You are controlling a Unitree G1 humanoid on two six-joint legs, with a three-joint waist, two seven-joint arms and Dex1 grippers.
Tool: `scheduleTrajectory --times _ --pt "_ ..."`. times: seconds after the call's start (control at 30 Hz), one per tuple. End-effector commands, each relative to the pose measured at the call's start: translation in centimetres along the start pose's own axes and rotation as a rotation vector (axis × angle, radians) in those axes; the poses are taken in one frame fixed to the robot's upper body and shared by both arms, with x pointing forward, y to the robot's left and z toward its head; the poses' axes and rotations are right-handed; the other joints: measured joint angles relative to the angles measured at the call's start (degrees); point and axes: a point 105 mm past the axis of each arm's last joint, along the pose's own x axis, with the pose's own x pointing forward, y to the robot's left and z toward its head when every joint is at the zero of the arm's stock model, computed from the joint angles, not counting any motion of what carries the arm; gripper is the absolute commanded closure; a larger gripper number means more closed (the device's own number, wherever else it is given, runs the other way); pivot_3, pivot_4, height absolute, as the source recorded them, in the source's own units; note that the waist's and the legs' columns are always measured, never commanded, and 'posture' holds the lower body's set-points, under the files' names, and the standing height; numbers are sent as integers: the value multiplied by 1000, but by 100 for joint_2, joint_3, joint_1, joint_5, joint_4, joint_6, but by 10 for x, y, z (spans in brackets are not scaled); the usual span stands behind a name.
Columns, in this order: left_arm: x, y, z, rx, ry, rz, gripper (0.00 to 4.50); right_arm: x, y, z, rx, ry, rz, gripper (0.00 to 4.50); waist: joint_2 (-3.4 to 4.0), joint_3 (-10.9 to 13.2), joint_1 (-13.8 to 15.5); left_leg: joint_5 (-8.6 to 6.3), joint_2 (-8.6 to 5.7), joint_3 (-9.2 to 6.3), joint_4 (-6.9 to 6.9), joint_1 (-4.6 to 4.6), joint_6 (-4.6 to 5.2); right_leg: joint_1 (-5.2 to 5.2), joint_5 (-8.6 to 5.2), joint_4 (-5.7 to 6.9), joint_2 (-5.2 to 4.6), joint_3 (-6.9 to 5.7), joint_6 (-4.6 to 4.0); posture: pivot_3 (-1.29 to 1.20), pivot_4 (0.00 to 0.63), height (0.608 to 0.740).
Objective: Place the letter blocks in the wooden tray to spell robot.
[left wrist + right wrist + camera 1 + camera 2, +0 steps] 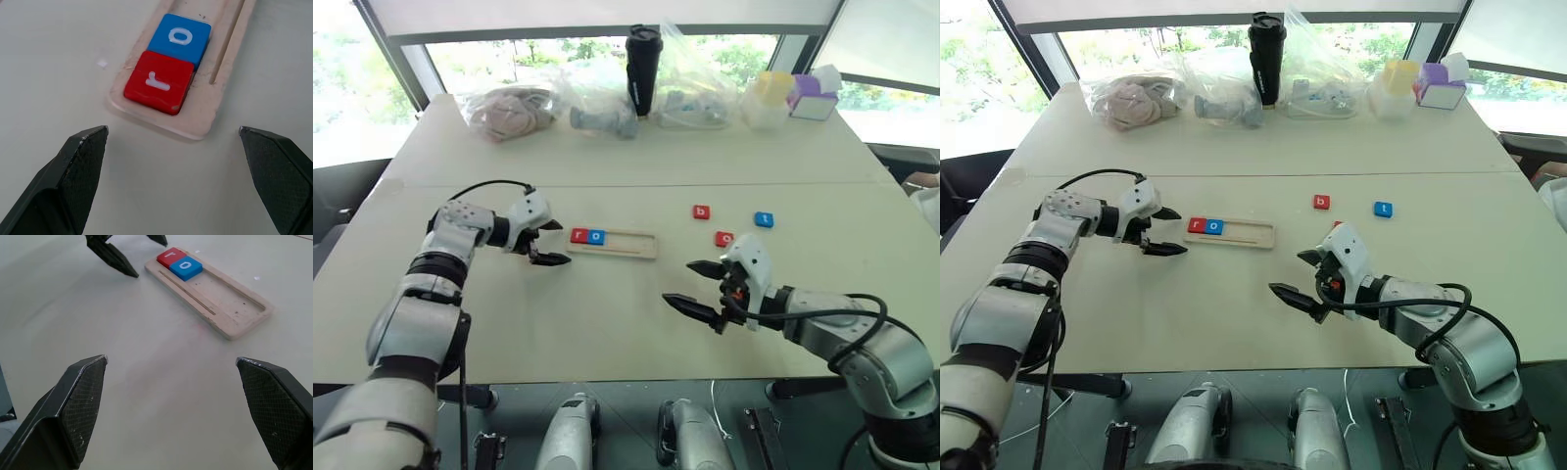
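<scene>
A long pale wooden tray (619, 243) lies flat mid-table, holding a red square "r" block (579, 235) touching a blue "o" block (596, 236) at its left end. Loose to its right lie a red "b" block (702, 211), a red "o" block (724, 238) and a blue "t" block (764, 219).

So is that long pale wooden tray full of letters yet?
Not yet. The long pale wooden tray holds two tiles at its left end, a red r tile and a blue o tile; the rest is bare.
</scene>
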Motion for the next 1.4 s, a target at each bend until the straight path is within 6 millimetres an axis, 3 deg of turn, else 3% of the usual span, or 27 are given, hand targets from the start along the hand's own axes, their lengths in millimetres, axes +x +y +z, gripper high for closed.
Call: scheduleTrajectory --times 0.03,0.27,0.37,0.63,0.8,0.93,1.07,1.3,1.4 --pt "3 1 5 51 32 -20 0 -5 6 9 -24 -45 -19 136 0 0 5 0 0 0 0 1 0 0 0 1 0 0 0 0 150 740" --pt "28 -5 6 49 82 -29 0 -11 9 4 3 -50 -75 136 -10 -11 29 0 1 -5 16 10 1 19 -12 -3 -10 0 11 0 150 740" --pt "34 -14 0 59 103 -84 770 -12 8 4 2 -50 -88 0 -10 -19 35 1 3 -7 17 14 2 26 -13 -5 -16 -1 4 0 150 740" --pt "39 -25 -1 68 78 -147 4306 -10 1 7 -12 -43 -87 0 -12 -38 25 3 3 -8 18 20 7 32 -12 -5 -19 -1 2 0 150 740" --pt "41 -29 9 67 5 -178 4306 -10 -4 7 -15 -34 -86 0 -13 -39 25 4 3 -8 18 18 8 31 -11 -6 -19 -1 2 0 150 740" --pt "36 -27 2 69 31 -160 4306 -9 -6 6 -17 -25 -78 0 -13 -39 18 0 1 -5 17 15 15 31 2 -10 -20 -1 -8 0 150 740" --pt "25 -21 0 37 41 -150 3103 -7 -6 5 -20 -20 -71 0 -14 -39 -2 -1 0 -4 17 15 16 29 3 -9 -18 -1 -3 0 150 740" --pt "16 -4 21 81 17 -90 19 -5 -6 3 -14 -25 -75 0 -16 -37 -6 -1 1 -2 17 13 15 21 -6 -5 -11 -1 9 0 150 740" --pt "24 4 31 127 16 -15 19 -6 -5 2 -7 -30 -86 0 -20 -35 13 -1 1 -2 17 11 15 21 -4 -6 -11 -1 12 0 150 740"
